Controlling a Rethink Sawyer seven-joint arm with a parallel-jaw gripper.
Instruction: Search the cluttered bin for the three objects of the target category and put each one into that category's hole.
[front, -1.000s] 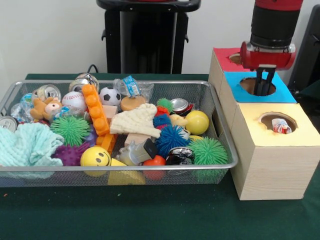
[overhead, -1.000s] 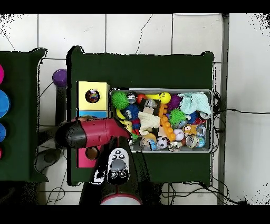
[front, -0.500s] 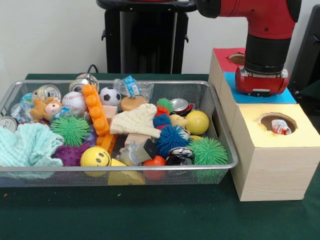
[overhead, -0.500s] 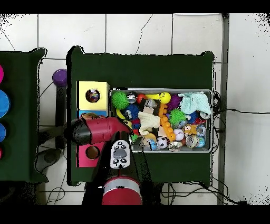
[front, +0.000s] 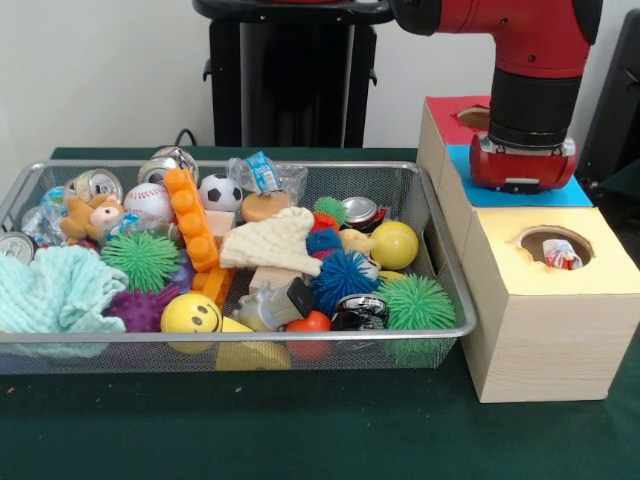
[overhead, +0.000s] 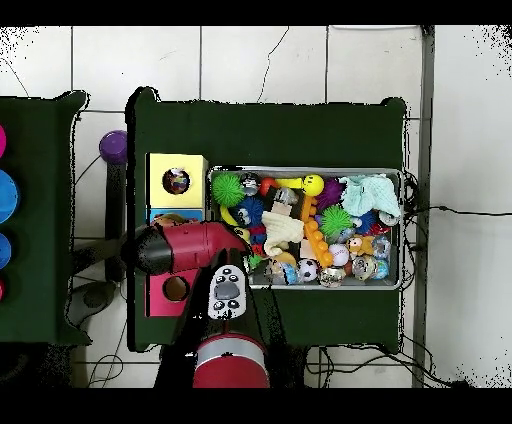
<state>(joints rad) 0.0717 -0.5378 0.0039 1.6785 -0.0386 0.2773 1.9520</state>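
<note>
Gripper lowered onto the blue-topped box, fingers hidden, so open or closed cannot be told. Then, left to right in the front view: wire-mesh bin on the green table, crammed with clutter. Teal towel bunched at the bin's left end, green spiky ball just beside it, yellow smiley ball against the near rim. Orange block strip lying diagonally, cream knitted cloth near the middle, blue spiky ball and plain yellow ball toward the right end. Beside the bin, 3 boxes in a row. Nearest, the yellow-topped box with its round hole, a crumpled white, red and blue wrapper showing inside.
</note>
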